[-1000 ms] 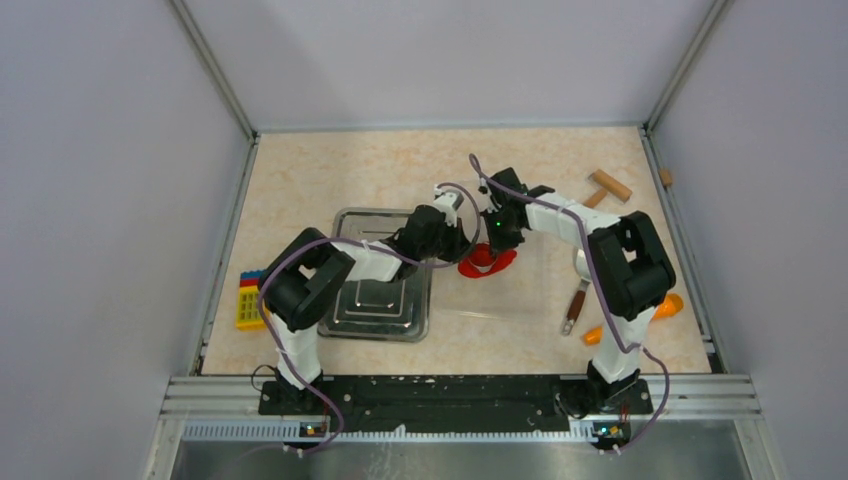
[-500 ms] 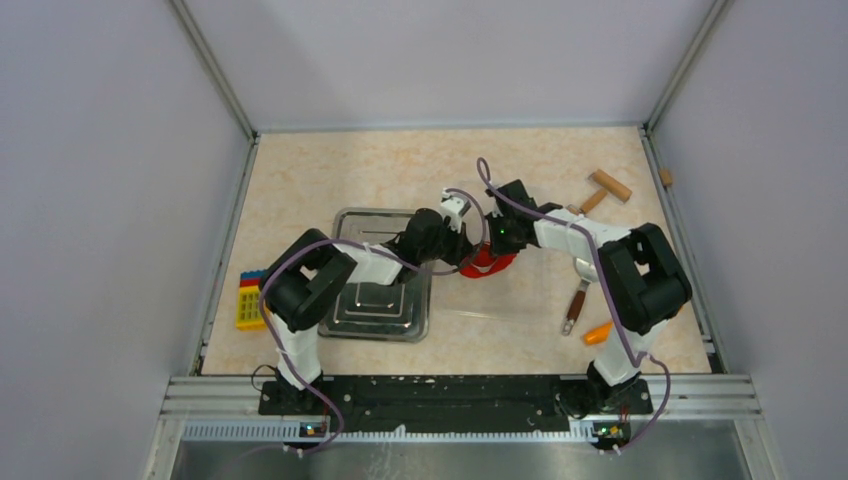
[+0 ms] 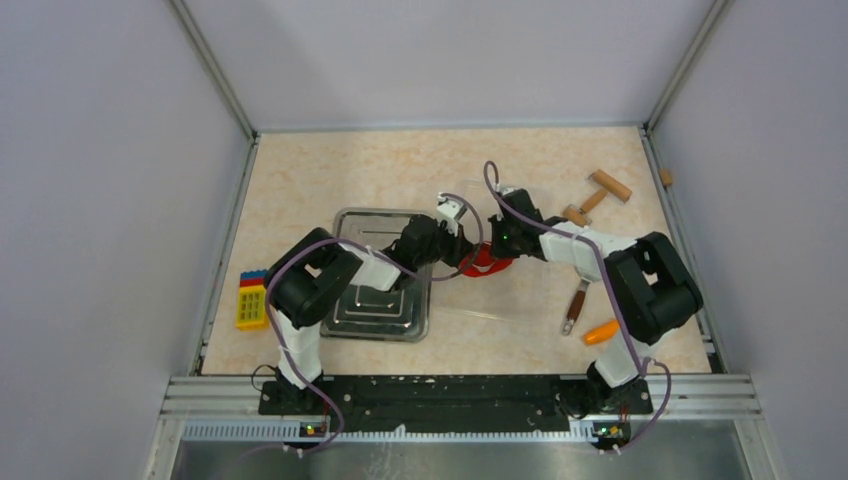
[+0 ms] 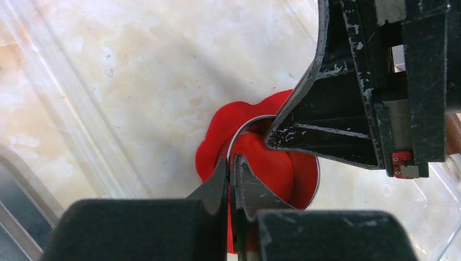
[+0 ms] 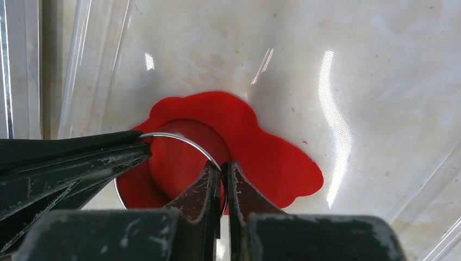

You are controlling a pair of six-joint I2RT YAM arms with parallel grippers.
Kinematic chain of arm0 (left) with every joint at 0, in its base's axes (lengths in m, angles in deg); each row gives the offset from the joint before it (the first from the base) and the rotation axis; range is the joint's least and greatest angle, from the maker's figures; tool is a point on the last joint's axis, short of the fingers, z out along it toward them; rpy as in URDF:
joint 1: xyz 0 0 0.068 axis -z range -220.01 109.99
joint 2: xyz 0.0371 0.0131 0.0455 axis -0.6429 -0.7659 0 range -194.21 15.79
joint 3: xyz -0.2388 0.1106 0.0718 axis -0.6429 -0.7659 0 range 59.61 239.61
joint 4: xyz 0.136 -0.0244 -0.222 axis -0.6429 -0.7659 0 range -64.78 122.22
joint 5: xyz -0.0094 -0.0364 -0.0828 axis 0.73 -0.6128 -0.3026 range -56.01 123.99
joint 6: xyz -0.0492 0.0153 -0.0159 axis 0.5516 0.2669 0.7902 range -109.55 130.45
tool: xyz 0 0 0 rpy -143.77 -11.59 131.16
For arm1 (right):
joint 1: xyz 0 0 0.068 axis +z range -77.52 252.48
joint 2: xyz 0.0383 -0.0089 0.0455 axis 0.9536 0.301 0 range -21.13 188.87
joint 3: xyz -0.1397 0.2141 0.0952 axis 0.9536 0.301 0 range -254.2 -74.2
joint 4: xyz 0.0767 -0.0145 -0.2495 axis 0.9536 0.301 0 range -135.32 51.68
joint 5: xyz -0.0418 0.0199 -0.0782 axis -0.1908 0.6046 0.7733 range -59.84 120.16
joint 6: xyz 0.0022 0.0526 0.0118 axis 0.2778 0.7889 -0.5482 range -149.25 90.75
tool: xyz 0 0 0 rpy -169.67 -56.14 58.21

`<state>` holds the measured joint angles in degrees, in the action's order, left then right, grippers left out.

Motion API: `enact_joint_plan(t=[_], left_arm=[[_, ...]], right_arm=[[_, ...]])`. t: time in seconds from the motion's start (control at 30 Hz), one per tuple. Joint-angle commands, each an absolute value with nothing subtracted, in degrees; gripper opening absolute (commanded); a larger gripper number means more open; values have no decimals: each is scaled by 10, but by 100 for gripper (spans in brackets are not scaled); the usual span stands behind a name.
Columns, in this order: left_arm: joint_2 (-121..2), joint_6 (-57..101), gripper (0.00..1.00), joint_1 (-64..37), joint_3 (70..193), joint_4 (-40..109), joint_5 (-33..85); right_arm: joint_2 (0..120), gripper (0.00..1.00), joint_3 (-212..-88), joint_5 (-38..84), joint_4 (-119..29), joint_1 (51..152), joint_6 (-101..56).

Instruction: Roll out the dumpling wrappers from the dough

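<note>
Two grippers, the left gripper (image 4: 231,163) and right gripper (image 5: 224,168), have jaws pinched shut on the metal ring (image 5: 174,134) pressed into red dough (image 5: 272,157) on the worktop (image 3: 350,170).

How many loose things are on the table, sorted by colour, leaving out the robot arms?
Red: 1, dough
Orange: 1, carrot
Silver: 2, tray, ring
Plain wood: 2, dough roller, small block
Wood and metal: 1, hand tool
Multicoloured: 1, toy blocks
Clear: 1, plastic sheet
Total: 9
</note>
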<state>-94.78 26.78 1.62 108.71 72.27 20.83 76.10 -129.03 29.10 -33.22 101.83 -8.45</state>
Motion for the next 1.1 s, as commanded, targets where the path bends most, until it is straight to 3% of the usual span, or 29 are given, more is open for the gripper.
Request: enact_joint_plan(t=[0.0,0.37,0.53,0.63,0.77,0.93,1.07], left_arm=[[-1004,265,0,48,1018,596,152],[-939,253,0,14,1077,564,106],[-935,269,0,-19,1120,519,44],[-943,294,6,-45,1139,508,17],[-931,288,22,-67,1165,480,-14],[-916,287,31,-78,1205,465,-48],[-918,255,34,-88,1243,449,-85]], right_arm=[[799,0,-1229,261,-345,1056,-49],[784,0,-1336,237,-280,1033,-83],[786,28,-1367,190,-253,1012,-117],[781,37,-1378,154,-248,985,-120],[774,43,-1415,107,-240,950,-136],[756,44,-1443,60,-215,940,-185],[724,39,-1438,-34,-199,941,-322]])
